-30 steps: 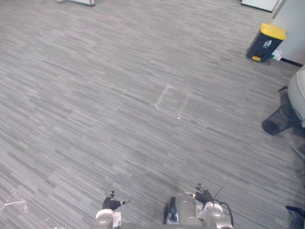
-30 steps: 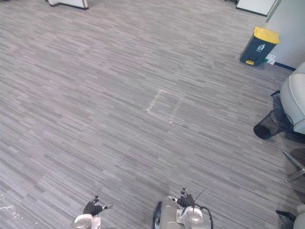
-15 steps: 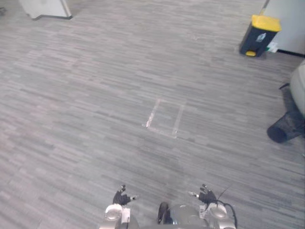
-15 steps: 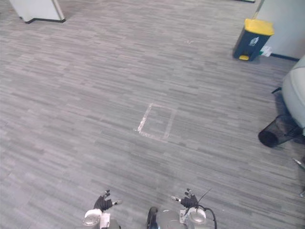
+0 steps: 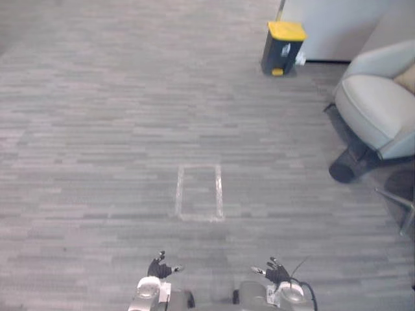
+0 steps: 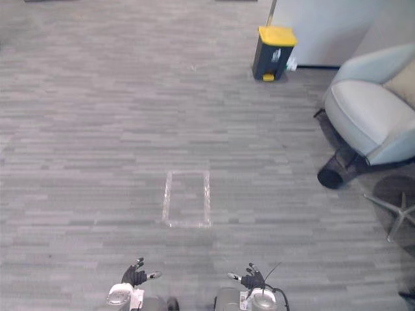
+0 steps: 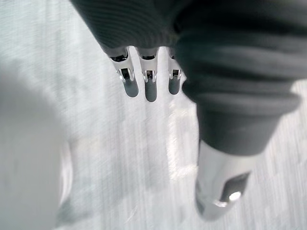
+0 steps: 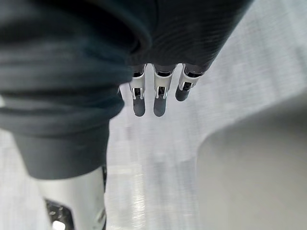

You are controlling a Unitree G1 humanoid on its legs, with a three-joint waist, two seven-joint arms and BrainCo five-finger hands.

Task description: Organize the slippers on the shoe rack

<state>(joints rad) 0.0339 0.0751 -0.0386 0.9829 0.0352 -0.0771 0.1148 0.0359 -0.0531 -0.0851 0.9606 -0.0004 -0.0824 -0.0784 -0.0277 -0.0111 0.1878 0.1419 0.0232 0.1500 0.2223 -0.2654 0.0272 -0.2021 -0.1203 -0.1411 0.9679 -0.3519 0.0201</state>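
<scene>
Left hand (image 5: 159, 266) and right hand (image 5: 277, 271) low at front, well apart, fingers straight, nothing in either. Ahead: grey striped carpet floor (image 5: 97, 129), pale taped rectangle (image 5: 199, 193) marked on it. Far side, dark bin with yellow lid (image 5: 283, 47) upright by wall. Pale armchair (image 5: 376, 103) at right, dark mesh basket (image 5: 345, 170) on its side just beside it.

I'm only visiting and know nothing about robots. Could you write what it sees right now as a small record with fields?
floor: grey striped carpet
marking: taped rectangle, ahead of both hands
far ahead: dark bin with yellow lid
right side: pale armchair, black mesh basket lying on its side beside it
left hand: open, empty
right hand: open, empty
</scene>
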